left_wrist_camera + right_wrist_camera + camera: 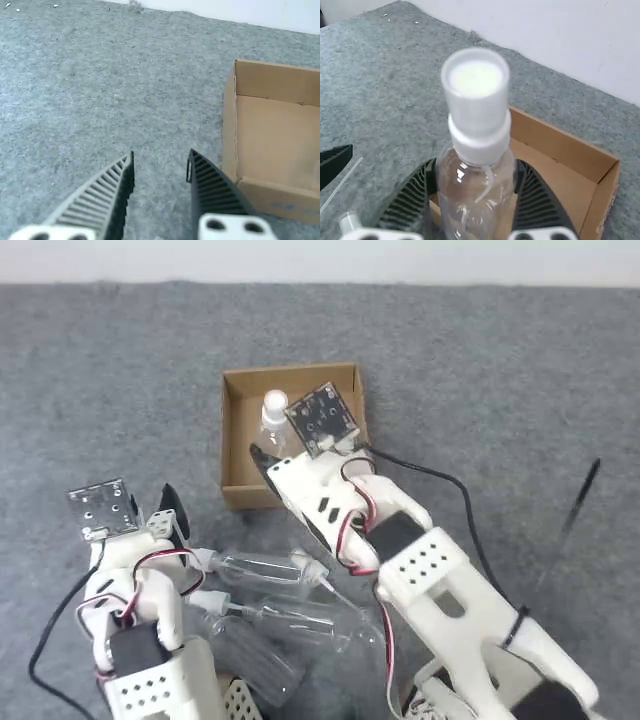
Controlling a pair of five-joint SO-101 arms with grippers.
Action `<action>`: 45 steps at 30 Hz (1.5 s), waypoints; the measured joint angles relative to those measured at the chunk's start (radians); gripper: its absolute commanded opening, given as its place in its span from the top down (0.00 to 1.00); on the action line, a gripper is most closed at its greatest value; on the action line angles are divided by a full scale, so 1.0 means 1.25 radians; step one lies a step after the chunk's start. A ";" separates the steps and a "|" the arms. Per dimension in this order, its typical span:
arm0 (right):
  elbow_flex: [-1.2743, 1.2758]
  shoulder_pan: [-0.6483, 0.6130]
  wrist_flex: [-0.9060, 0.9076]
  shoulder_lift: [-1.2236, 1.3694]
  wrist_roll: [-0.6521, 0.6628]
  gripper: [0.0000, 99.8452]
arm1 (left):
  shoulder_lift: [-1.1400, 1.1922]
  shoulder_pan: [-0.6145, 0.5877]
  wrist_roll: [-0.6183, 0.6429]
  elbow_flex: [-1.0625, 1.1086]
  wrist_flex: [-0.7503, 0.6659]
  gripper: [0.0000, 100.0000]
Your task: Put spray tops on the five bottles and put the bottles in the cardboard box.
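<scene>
Nearest to us in the high view, the two white arms (450,580) are rising from the near edge of the grey mat (500,360). Between them we are seeing several clear bottles (262,568) lying on their sides, touching one another. Farther off, the right gripper (274,452) is sitting over the open cardboard box (232,445) and is clamping an upright bottle (276,435), whose white spray top (273,407) is pointing up at us. That bottle is standing within the box's outline, around the middle. We are not able to tell whether it is touching the box floor. The left gripper (172,512) is hanging over the mat just beside the lying bottles, apart from the box.

Through the left wrist view, we are watching the left gripper (160,161) holding its ribbed black fingers (112,192) spread apart, with nothing between them but bare mat (100,75). The cardboard box (270,140) is lying just beside one finger, its inner wall facing us.

Through the right wrist view, we are seeing the right gripper (474,172) pressing its fingers (415,195) against both sides of the upright bottle (475,205), closed only as far as the clear body is allowing. The spray top (476,95) is sitting on the neck, its thin tube hanging inside. Behind the bottle, the cardboard box (570,150) is lying open on the mat (380,75).
</scene>
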 measured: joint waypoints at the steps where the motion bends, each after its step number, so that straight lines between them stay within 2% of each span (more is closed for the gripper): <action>1: -0.007 0.000 -0.012 0.015 0.000 0.99 | 0.000 0.000 0.000 0.000 0.000 0.84; 7: -0.010 0.000 -0.162 0.113 0.000 0.99 | 0.000 0.000 0.000 0.000 0.000 0.84; 11: -0.047 0.004 -0.199 0.178 0.000 0.99 | 0.000 0.000 0.000 0.000 0.000 0.84; 27: -0.285 0.033 -0.211 0.482 0.000 0.99 | 0.000 0.000 0.000 0.004 -0.010 0.84; 32: -0.354 0.055 -0.211 0.554 0.000 0.99 | 0.000 0.000 0.000 0.033 -0.058 0.84; 45: -0.517 0.066 -0.211 0.719 0.000 0.99 | 0.000 0.000 0.000 0.033 -0.060 0.84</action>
